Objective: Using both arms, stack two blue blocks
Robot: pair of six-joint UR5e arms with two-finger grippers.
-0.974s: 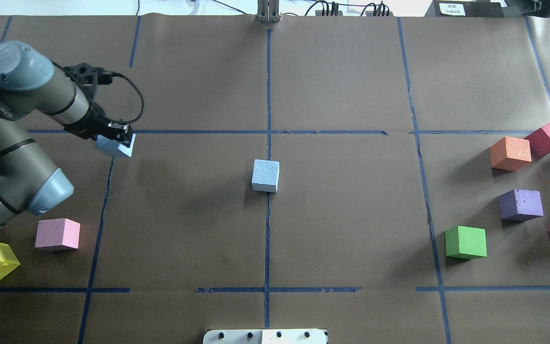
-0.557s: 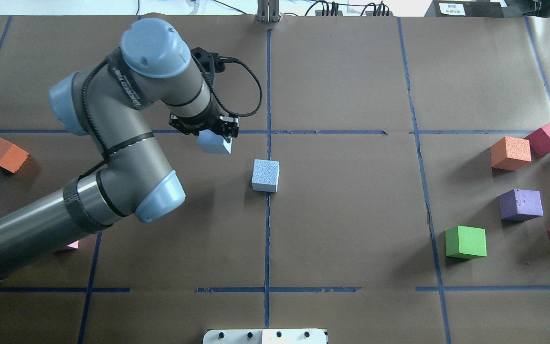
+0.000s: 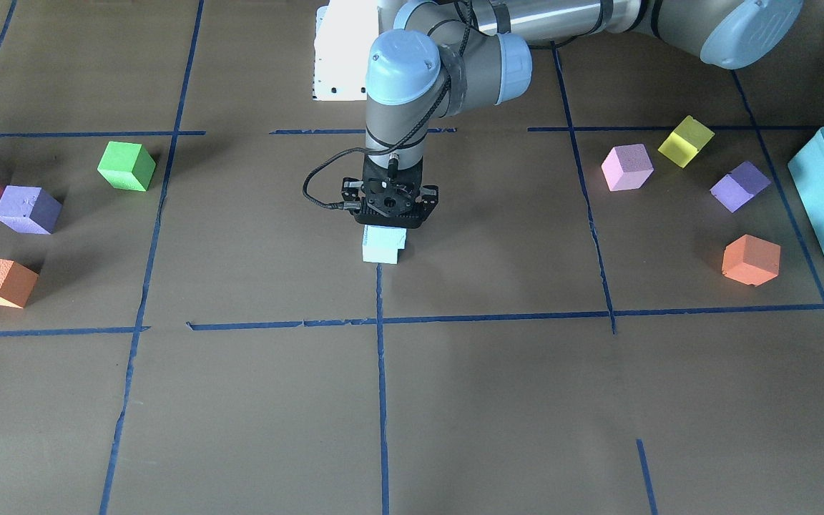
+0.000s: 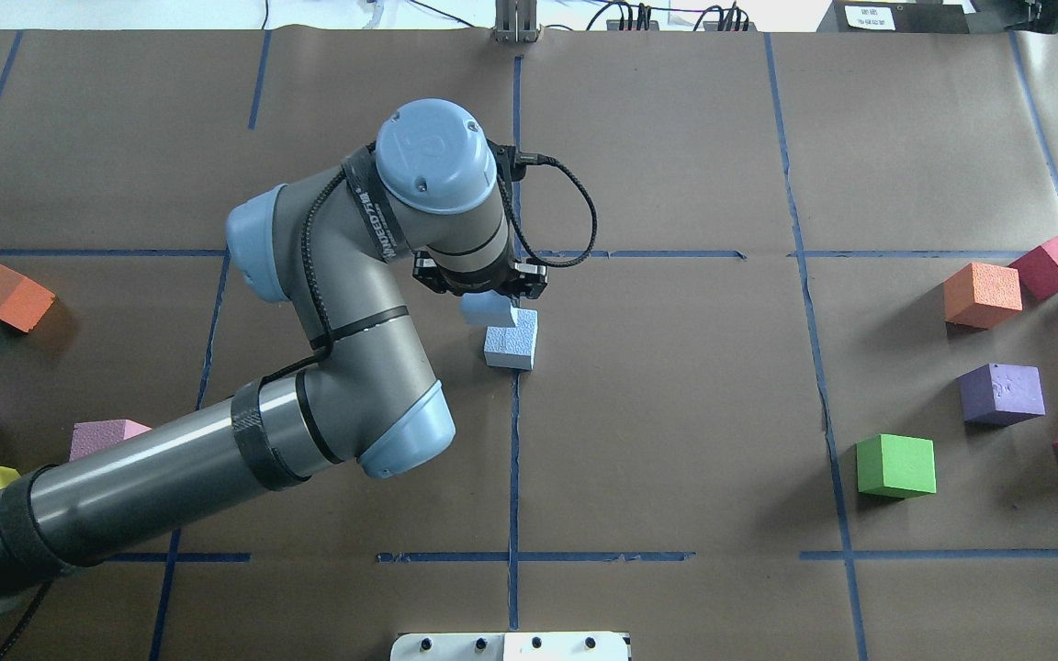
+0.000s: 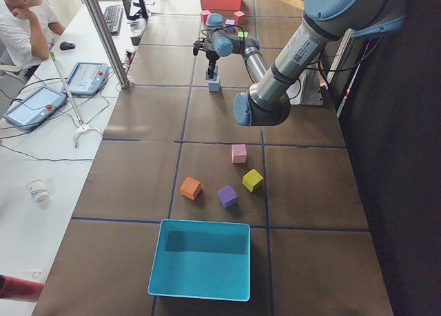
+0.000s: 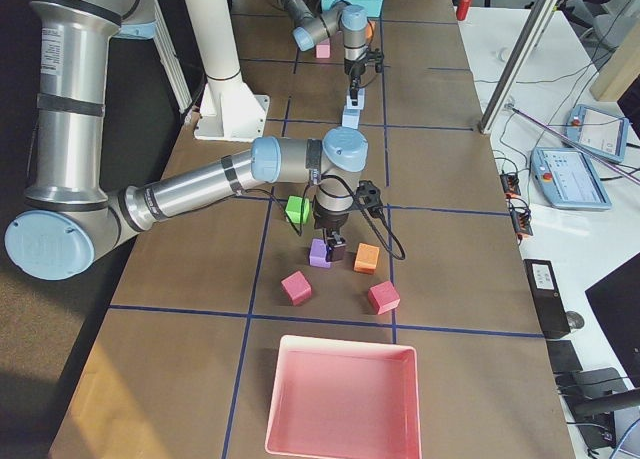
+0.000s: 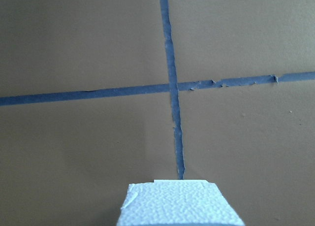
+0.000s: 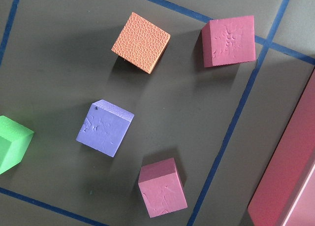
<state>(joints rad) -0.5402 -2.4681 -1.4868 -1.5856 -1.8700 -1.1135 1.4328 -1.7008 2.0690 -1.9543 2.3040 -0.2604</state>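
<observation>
Blue tape (image 4: pixel 512 477) grids the brown-papered bench (image 4: pixel 676 459). At its right end lie a green cube (image 4: pixel 896 465), a purple cube (image 4: pixel 1002 393), an orange cube (image 4: pixel 982 294) and 2 crimson cubes (image 4: pixel 1055 262), near a pink bin (image 6: pixel 340 397). At the left end a pink cube (image 3: pixel 626 167), a yellow cube (image 3: pixel 685 141), a second purple cube (image 3: pixel 739 186) and a second orange cube (image 3: pixel 750 260) lie near a teal bin (image 5: pixel 202 268).

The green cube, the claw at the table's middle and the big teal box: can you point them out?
green cube (image 4: pixel 896 462), overhead view, middle of its top face.
left claw (image 3: pixel 386 230), front-facing view, midway between its fingertips.
teal box (image 5: pixel 200 271), left side view, its bare inner floor.
</observation>
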